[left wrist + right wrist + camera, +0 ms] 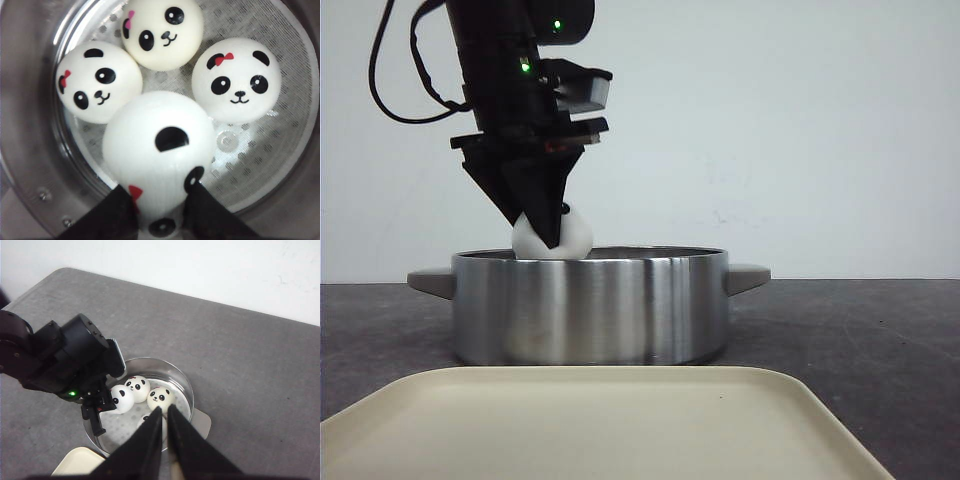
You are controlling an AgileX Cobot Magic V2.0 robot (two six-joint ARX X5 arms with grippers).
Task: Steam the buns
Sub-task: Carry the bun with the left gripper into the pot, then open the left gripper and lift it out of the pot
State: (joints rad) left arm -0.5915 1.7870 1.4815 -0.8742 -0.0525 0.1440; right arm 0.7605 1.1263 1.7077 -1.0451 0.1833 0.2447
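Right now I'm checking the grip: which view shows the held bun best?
The left wrist view: the held bun is the largest bun in it, pinched by the left hand. The front view shows only its top above the pot; the right wrist view shows most of it.

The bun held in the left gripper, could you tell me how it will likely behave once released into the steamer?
The held bun looks smooth and domed, so it may roll. Three buns already crowd the steamer pot, so it would probably settle against them.

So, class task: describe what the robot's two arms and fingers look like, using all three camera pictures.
The left arm is matte black and blocky, with small green indicator lights, a black cable looping off its side, and a grey box-shaped module mounted near the wrist. Its fingers are black, tapering to pointed wedges. The right arm's fingers are also black, long and tapered.
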